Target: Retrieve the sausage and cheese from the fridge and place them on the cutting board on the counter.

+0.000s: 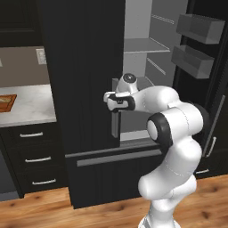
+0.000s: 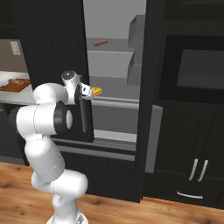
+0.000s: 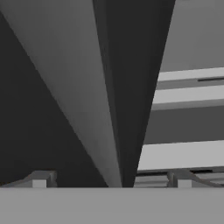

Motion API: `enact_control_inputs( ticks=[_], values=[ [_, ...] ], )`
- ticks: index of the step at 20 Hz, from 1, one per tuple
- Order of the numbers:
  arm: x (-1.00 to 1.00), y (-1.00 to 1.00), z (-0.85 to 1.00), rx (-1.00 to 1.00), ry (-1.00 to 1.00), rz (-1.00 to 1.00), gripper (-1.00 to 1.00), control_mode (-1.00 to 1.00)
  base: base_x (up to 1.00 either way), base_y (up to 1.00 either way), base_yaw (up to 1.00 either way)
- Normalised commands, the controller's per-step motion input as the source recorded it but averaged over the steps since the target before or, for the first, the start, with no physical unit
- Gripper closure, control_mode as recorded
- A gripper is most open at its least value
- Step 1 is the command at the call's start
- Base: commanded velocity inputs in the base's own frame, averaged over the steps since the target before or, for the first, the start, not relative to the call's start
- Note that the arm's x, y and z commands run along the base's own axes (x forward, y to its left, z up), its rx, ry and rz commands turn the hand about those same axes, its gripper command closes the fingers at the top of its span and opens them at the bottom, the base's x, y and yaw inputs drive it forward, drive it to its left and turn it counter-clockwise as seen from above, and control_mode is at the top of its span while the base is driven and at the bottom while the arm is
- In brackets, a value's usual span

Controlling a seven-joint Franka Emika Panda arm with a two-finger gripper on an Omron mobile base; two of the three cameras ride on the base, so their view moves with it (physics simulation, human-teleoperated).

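The fridge [image 1: 80,67] has its right door swung open and its pale grey shelves show. A reddish-brown sausage [image 2: 100,43] lies on an upper shelf. The yellow cheese [image 2: 96,91] wedge sits on a lower shelf, just right of my hand. My gripper [image 1: 114,108] [image 2: 84,99] [image 3: 111,179] is open at the top of the left door's grey handle [image 3: 94,96], one fingertip on each side of it, not closed on it. The cutting board [image 1: 6,102] [image 2: 15,84] lies far left on the marble counter [image 1: 31,109], with something on it.
The open right door [image 1: 196,44] carries grey bins and stands out to the right. The fridge's bottom drawer [image 1: 116,158] is below my arm. Dark drawers [image 1: 33,158] with silver handles sit under the counter. A built-in oven and dark cabinets [image 2: 197,70] stand to the right.
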Motion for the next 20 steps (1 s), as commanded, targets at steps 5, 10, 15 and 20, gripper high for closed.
enact_control_inputs(
  ticks=[5,10,15,20],
  values=[
    [0.33,0.01,-0.19,0.01,0.0,0.0,-1.0,-1.0,0.0,0.0,0.0],
    [0.31,0.07,-0.12,0.03,0.0,0.0,-1.0,-1.0,0.0,0.0,0.0],
    [0.24,0.12,-0.1,0.02,-0.01,0.0,-1.0,-1.0,0.0,0.0,0.0],
    [0.25,0.06,-0.07,0.0,0.0,0.0,1.0,-1.0,0.0,0.0,0.0]
  ],
)
